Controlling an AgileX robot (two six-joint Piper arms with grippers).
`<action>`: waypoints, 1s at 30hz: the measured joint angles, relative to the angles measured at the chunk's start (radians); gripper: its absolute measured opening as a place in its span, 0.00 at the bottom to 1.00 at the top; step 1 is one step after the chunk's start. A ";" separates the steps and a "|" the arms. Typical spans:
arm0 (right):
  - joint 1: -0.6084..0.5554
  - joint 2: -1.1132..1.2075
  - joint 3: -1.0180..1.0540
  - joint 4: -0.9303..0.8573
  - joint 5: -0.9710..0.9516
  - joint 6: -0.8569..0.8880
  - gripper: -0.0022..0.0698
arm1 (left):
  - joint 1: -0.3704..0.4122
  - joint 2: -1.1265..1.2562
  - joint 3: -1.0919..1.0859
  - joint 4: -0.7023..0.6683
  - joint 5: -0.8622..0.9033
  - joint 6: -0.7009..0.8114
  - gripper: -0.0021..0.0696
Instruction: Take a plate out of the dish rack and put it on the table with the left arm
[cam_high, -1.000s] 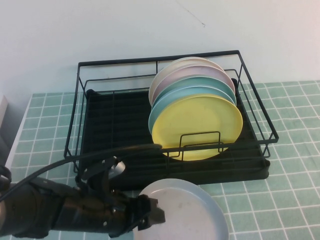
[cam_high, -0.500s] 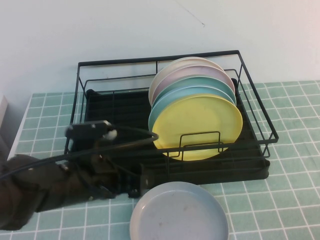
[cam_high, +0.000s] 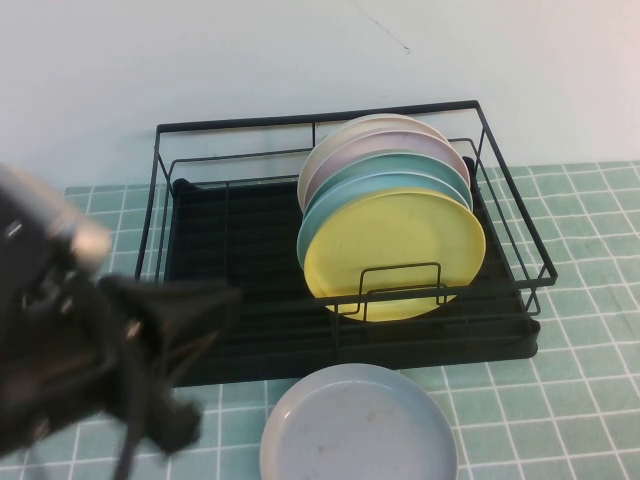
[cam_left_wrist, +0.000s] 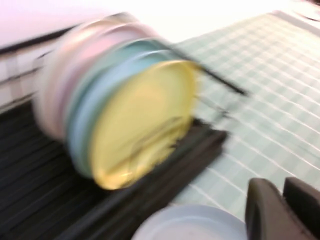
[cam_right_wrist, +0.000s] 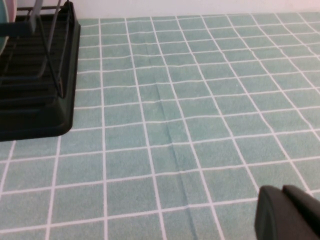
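The pale grey-blue plate (cam_high: 360, 428) lies flat on the green-tiled table (cam_high: 585, 385), just in front of the black dish rack (cam_high: 320, 120). My left arm (cam_high: 90, 350) is a dark blur raised at the left, clear of the plate. In the left wrist view my left gripper (cam_left_wrist: 282, 186) is shut with nothing in it, hovering beside the plate (cam_left_wrist: 190, 223) and apart from it. Out at the right, my right gripper (cam_right_wrist: 281, 192) is shut and empty, low over bare tiles (cam_right_wrist: 190, 115).
Several plates stand upright at the right of the rack, a yellow one (cam_high: 395, 250) in front, with teal and pink ones behind. The rack's left half (cam_high: 230, 240) holds nothing. The rack's corner (cam_right_wrist: 35, 100) shows in the right wrist view.
My left gripper let go of the plate, opened wide, then closed. The arm lifted and swung back to the left. The plate settled flat on the tiles.
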 joint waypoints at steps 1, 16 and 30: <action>0.000 0.000 0.000 0.000 0.000 0.000 0.03 | 0.000 -0.034 0.000 0.020 0.039 0.000 0.09; 0.000 0.000 0.000 0.000 0.000 0.000 0.03 | 0.000 -0.430 0.000 0.139 0.346 0.007 0.03; 0.000 0.000 0.000 0.000 0.000 0.000 0.03 | 0.000 -0.447 0.000 0.157 0.398 0.010 0.03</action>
